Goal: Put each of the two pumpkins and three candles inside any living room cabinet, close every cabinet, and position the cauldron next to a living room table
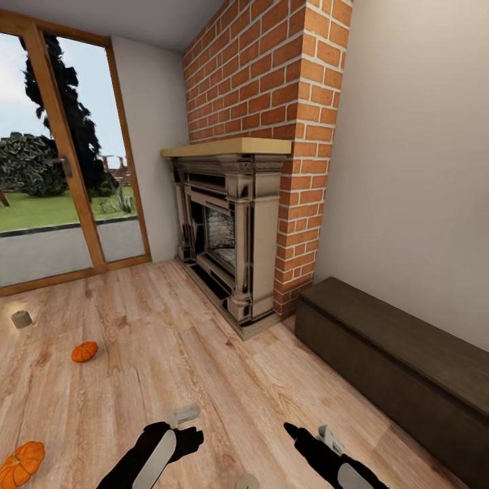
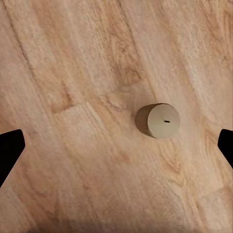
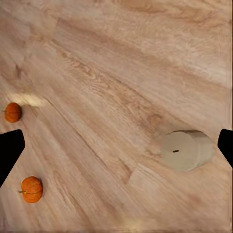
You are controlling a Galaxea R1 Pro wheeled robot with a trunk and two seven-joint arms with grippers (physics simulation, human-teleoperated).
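Both grippers are spread wide and hold nothing. A candle (image 2: 158, 121) lies on the floor (image 2: 73, 73) below the left gripper (image 2: 116, 145), off-centre toward one finger. It looks light, stiff and smooth, likely to roll, so pinch it across its round sides. Two pumpkins (image 3: 32, 189) lie off to the left.

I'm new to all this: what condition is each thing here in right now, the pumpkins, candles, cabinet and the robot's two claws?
Far pumpkin: on the floor, loose.
Near pumpkin: on the floor, partly cut off by the picture's edge.
Far candle: upright on the floor.
Candle under the left gripper: on the floor, ungrasped.
Cabinet: closed.
Left gripper: open, empty.
Right gripper: open, empty.
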